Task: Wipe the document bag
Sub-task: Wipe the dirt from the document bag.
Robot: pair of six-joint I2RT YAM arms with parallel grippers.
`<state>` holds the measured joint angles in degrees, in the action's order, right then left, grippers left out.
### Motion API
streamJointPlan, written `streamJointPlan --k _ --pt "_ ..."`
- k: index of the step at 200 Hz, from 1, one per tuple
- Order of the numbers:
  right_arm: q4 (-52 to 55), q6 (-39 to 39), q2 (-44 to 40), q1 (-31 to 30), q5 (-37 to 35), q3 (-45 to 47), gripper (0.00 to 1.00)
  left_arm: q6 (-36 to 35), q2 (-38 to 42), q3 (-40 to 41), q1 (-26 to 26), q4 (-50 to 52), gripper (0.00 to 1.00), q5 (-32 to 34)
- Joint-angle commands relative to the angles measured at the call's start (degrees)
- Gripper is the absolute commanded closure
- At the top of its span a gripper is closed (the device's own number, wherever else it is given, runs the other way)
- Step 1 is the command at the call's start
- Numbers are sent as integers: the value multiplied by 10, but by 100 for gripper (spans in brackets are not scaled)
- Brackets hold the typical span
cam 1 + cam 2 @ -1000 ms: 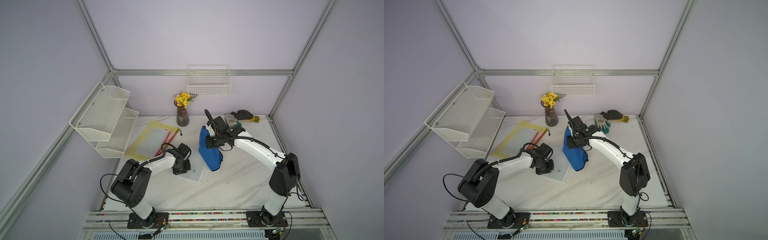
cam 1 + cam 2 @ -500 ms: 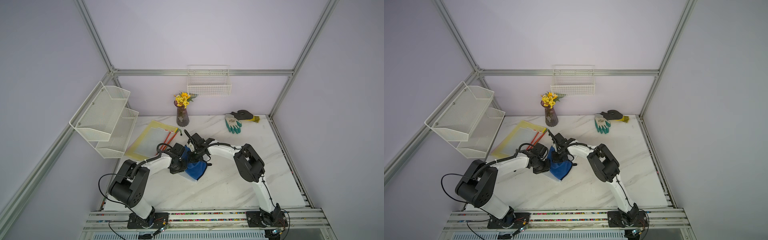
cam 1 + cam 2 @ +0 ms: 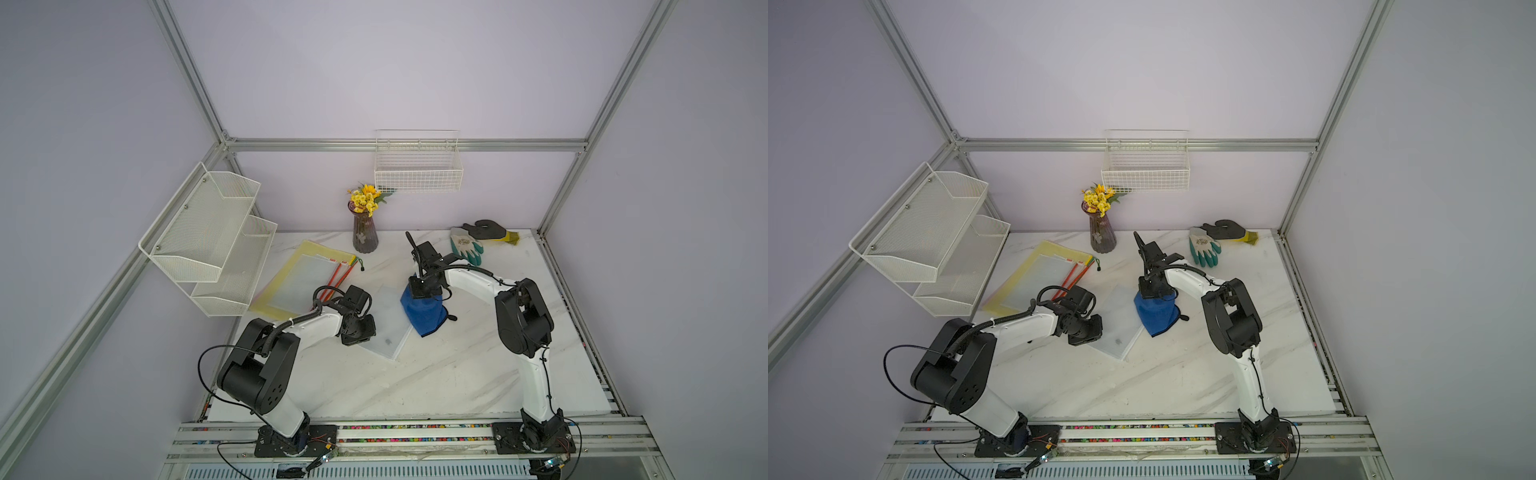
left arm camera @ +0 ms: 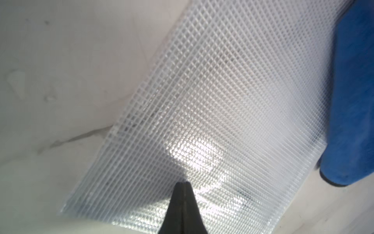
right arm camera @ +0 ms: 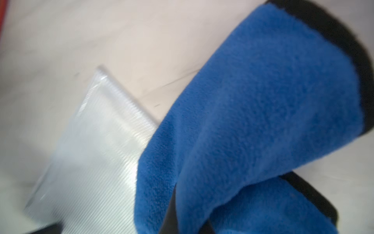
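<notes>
The document bag [image 3: 384, 324] [image 3: 1117, 322] is a translucent mesh sleeve lying flat mid-table, with a small dark smudge [image 3: 388, 341] near its front end. My left gripper [image 3: 358, 334] [image 4: 183, 183] is shut, its tip pressed down on the bag's [image 4: 222, 101] left side. A blue cloth [image 3: 424, 313] [image 3: 1156, 313] hangs from my right gripper [image 3: 423, 296] [image 5: 182, 212], which is shut on it. The cloth [image 5: 263, 121] drapes onto the bag's [image 5: 97, 162] right edge and the table beside it. The cloth [image 4: 352, 101] also shows in the left wrist view.
A yellow document bag [image 3: 303, 278] with red pens lies behind my left arm. A vase of yellow flowers [image 3: 365, 232] stands at the back. Two gloves [image 3: 467, 249] lie back right. A white mesh shelf [image 3: 208, 237] hangs on the left wall, a wire basket [image 3: 417, 174] on the back wall.
My right gripper swept the blue cloth leftward over the bag up to my left gripper, then drew it back to the bag's right edge. The left gripper stayed put.
</notes>
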<state>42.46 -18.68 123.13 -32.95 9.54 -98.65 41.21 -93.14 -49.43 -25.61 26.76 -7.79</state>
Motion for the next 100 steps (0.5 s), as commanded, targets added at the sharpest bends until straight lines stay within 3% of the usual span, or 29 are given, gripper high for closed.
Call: streamJointPlan --k 1,18,50,81,100 --pt "98 57 -37 -82 190 -27 100 8 -49 16 0 30 100 31" --pt "73 27 -47 -107 251 25 100 12 -51 8 0 31 100 35" --pt "10 -47 -14 -97 215 91 100 17 -41 17 0 35 100 39" --pt "-26 -108 -35 -11 86 138 100 15 -32 42 0 31 100 36" --pt "-16 -102 -72 29 -50 138 100 8 -32 49 0 33 100 35"
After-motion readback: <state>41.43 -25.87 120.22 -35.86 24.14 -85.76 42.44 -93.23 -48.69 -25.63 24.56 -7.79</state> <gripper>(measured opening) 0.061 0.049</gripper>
